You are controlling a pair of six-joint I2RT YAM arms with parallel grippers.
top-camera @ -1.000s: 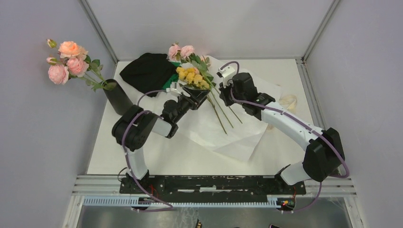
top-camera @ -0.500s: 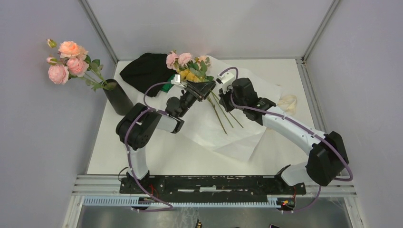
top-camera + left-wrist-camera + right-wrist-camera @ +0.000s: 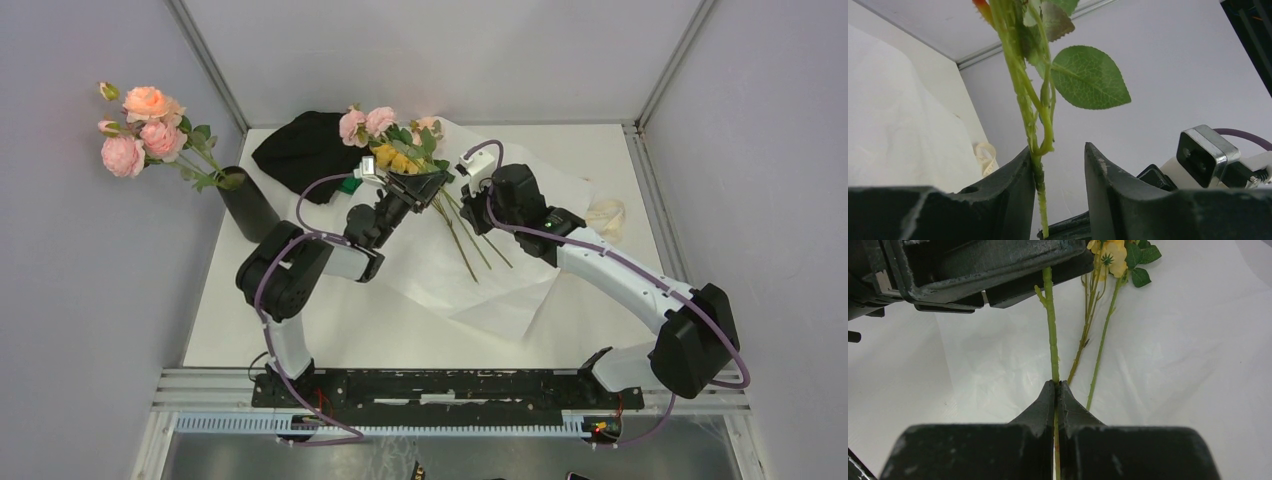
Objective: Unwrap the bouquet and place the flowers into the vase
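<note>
The black vase [image 3: 248, 205] stands at the table's left edge and holds several pink roses [image 3: 140, 125]. Pink and yellow flowers [image 3: 390, 135] of the bouquet lie at the back on the spread white paper [image 3: 440, 270]. My right gripper [image 3: 1058, 385] is shut on one green stem [image 3: 1050, 335]. My left gripper [image 3: 1058, 155] stands round the same stem [image 3: 1039, 185] higher up. The stem rests against its left finger, with a gap to the other finger. In the top view the left gripper [image 3: 425, 185] and the right gripper [image 3: 465, 198] meet just below the blooms.
A black-and-green cloth heap [image 3: 305, 150] lies at the back left, beside the blooms. Cream ribbon [image 3: 606, 215] sits at the paper's right edge. Two loose stems [image 3: 1100, 350] lie on the paper to the left of the held one. Grey walls enclose the table.
My left gripper has moved back toward the blooms and narrowed its jaws round the stem. The flower heads shifted a little left. The right gripper has stayed shut on the stem.
</note>
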